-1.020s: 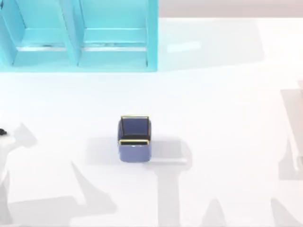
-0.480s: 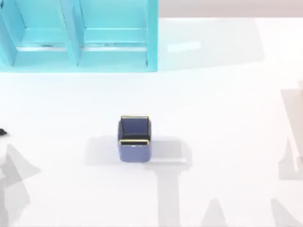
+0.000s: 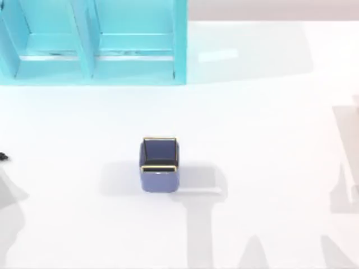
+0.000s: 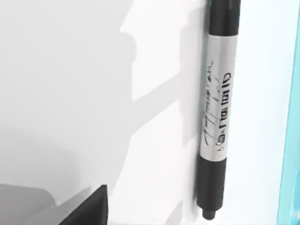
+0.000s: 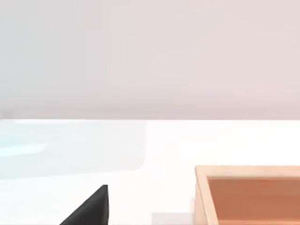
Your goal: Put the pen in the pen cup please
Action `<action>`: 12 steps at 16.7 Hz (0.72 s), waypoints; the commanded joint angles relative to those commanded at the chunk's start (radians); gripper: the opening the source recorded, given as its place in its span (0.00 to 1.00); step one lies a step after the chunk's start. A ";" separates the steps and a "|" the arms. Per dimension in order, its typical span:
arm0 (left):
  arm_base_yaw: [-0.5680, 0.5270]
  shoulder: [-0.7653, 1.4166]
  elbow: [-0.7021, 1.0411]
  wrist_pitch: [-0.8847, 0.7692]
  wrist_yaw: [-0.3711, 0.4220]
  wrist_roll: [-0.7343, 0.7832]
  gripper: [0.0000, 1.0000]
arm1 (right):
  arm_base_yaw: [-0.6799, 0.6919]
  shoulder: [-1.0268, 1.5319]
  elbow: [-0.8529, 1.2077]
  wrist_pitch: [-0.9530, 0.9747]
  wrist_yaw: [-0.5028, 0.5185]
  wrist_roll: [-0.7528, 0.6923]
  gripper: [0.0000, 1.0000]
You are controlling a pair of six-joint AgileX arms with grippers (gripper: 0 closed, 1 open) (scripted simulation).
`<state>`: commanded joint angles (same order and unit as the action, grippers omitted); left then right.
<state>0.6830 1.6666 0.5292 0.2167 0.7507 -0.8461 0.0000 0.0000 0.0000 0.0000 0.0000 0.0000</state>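
Black pen (image 4: 216, 108) flat at table's (image 3: 269, 140) left edge (pincer state untellable); cup (image 3: 160, 163) mid-table.

black tool tip (image 5: 91, 208), wooden box (image 5: 248, 194), white table (image 5: 154, 140)

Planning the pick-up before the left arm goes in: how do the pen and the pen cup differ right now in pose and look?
The pen lies flat on the white table; the pen cup stands upright, mouth open. The pen is thin, black with a grey lettered band; the cup is squarish, blue-purple, gold-rimmed. Both rest on the table, ungripped.
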 joint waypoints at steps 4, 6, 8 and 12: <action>-0.014 0.013 0.004 0.016 -0.008 -0.012 1.00 | 0.000 0.000 0.000 0.000 0.000 0.000 1.00; -0.044 0.071 0.030 0.073 -0.026 -0.046 1.00 | 0.000 0.000 0.000 0.000 0.000 0.000 1.00; -0.088 0.161 0.063 0.158 -0.053 -0.089 1.00 | 0.000 0.000 0.000 0.000 0.000 0.000 1.00; -0.191 0.346 0.126 0.335 -0.120 -0.182 1.00 | 0.000 0.000 0.000 0.000 0.000 0.000 1.00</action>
<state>0.4917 2.0123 0.6549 0.5516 0.6304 -1.0284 0.0000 0.0000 0.0000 0.0000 0.0000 0.0000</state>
